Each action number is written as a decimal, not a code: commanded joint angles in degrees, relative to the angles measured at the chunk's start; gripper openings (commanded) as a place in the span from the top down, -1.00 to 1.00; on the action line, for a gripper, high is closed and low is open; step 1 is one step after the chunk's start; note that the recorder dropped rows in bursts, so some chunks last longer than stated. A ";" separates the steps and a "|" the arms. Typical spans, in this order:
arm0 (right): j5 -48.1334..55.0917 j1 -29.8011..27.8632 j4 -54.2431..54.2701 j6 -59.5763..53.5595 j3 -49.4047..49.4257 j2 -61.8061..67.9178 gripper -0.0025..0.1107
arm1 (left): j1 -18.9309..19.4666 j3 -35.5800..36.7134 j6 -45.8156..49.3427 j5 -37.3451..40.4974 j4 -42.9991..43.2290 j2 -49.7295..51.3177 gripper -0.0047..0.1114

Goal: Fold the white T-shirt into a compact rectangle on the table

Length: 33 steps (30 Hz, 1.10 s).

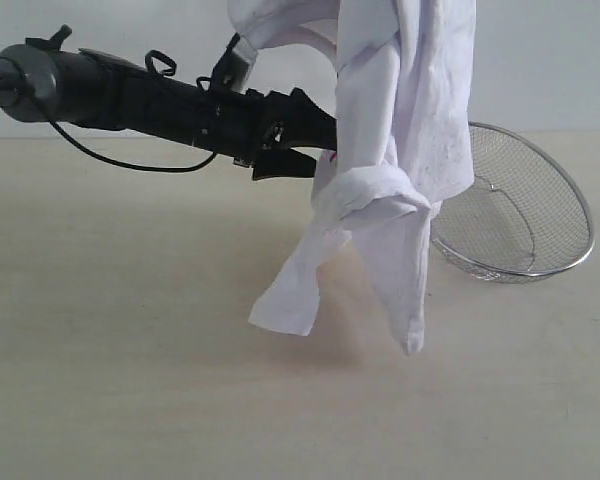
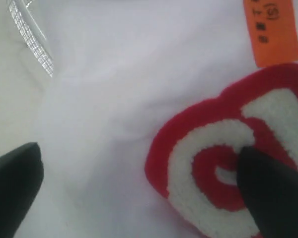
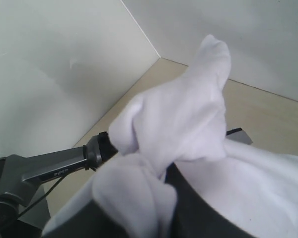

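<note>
Folding is not begun: the white T-shirt (image 1: 405,150) hangs bunched above the worktop (image 1: 130,350), nothing laid flat. The left gripper (image 2: 139,188) has jaws wide open astride the red lettering (image 2: 161,163), holding nothing; the right gripper (image 3: 188,215) clamps the cloth aloft.

white t-shirt (image 1: 400,150): one, the only garment i see
table (image 1: 110,350): one
wire-mesh basket (image 1: 525,215): one, silver
robot arms in my exterior view: one, the left arm (image 1: 130,95)
black cable (image 1: 130,163): one, looping under that arm
left gripper (image 2: 144,198): one, with two black fingers (image 2: 15,183) showing on my left wrist camera
orange tag (image 2: 273,29): one, on the shirt
red letter with white inlay (image 2: 208,148): one that i can count, cut off at the edge
sleeves: i cannot count them in the bunched cloth
</note>
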 commanded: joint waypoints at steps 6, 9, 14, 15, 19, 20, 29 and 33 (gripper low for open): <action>-0.27 -0.06 1.88 -0.52 -0.36 -0.44 0.96 | -3.30 -0.41 4.66 2.10 -10.28 2.57 -0.97; -0.27 -0.06 1.88 -0.52 -0.36 -0.44 0.96 | -3.54 -0.41 4.99 5.79 -14.50 3.41 -0.97; -0.27 -0.06 2.40 -0.52 -0.36 -0.44 0.96 | -3.67 -0.41 6.04 6.64 -15.48 5.33 -0.84; -0.27 -0.06 2.40 -0.52 -0.36 -0.44 0.96 | -3.67 -0.41 6.04 6.64 -15.48 5.62 -0.78; -0.27 -0.06 2.43 -0.52 -0.36 -0.44 0.96 | -3.67 -0.41 6.04 6.64 -15.49 5.92 -0.47; -0.27 -0.06 2.43 -0.52 -0.36 -0.44 0.96 | -3.67 -0.41 6.04 6.64 -15.81 5.92 -0.37; -0.51 -0.06 2.43 -0.52 -0.36 -0.44 0.96 | -3.67 -0.41 6.04 6.64 -16.27 5.92 0.77; -0.53 -0.06 2.43 -0.78 -0.36 -0.44 0.96 | -3.52 -0.41 6.44 6.64 -15.86 5.92 0.84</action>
